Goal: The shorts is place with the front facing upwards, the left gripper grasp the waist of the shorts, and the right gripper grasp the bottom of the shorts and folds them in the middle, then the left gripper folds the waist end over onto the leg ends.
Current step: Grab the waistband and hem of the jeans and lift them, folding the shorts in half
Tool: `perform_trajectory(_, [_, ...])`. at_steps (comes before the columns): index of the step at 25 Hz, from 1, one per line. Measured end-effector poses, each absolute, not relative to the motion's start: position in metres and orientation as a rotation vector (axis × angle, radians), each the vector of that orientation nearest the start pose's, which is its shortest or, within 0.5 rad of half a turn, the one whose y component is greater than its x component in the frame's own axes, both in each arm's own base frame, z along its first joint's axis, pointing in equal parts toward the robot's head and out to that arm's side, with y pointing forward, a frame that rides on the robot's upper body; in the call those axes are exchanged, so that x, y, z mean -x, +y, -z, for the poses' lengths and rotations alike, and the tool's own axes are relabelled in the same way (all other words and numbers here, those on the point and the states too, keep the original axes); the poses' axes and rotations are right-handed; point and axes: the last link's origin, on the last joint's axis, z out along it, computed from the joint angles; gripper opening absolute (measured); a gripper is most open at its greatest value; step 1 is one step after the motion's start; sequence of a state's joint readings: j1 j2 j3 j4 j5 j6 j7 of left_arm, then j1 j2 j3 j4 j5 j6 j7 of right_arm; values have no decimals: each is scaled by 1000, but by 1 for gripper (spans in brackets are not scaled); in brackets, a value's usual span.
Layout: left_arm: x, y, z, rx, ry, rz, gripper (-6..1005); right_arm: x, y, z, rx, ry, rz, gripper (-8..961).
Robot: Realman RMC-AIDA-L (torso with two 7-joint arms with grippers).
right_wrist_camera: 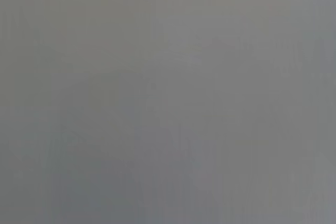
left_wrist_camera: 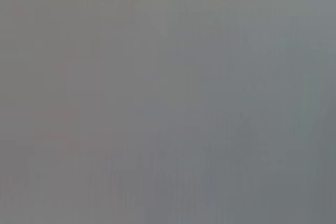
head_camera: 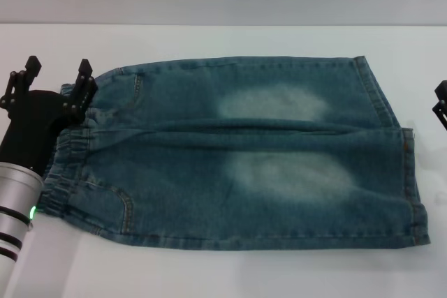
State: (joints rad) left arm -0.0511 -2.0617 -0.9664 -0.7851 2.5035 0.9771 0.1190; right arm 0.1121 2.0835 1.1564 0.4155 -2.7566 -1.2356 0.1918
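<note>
our left pincer [head_camera: 54,82] is spread at the waist [head_camera: 66,151], at 9 o'clock of the shorts [head_camera: 244,151] lying flat on the desk [head_camera: 209,270]. right pincer [head_camera: 441,102]: can't tell. we might pinch only the top layer.

surface: white table [head_camera: 223,270] | on it: the shorts [head_camera: 237,151] (spread flat, waist toward the left)

shorts [head_camera: 244,155] fill centre, bare table [head_camera: 223,40] beyond

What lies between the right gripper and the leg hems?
Only bare white table, in the head view; the right gripper sits at the frame's edge, apart from the leg hems.
</note>
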Motion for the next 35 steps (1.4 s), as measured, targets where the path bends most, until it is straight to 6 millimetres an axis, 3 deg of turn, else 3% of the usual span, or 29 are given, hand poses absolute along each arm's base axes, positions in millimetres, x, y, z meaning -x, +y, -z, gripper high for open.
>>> perform_trajectory(16, [284,285,35,1604,-553,721,787,-325,268,15,1567,606,-815,833])
perform_trajectory(17, [270,290,36,1641,-533,680,786,-323,269,14,1564,615,-815,833])
perform_trajectory(20, [258,294,35,1668,-538,660,783,-316,276,11,1574,652,-791,833])
perform_trajectory(26, [230,307,18,1746,-633,620,777,-287,293,-10,1625,731,-673,833])
perform_trajectory(28, [226,311,11,1782,-703,576,775,-272,298,-28,1618,779,-614,834])
perform_trajectory(35, [228,327,-15,1873,-903,419,768,-253,305,-45,1672,931,-408,833])
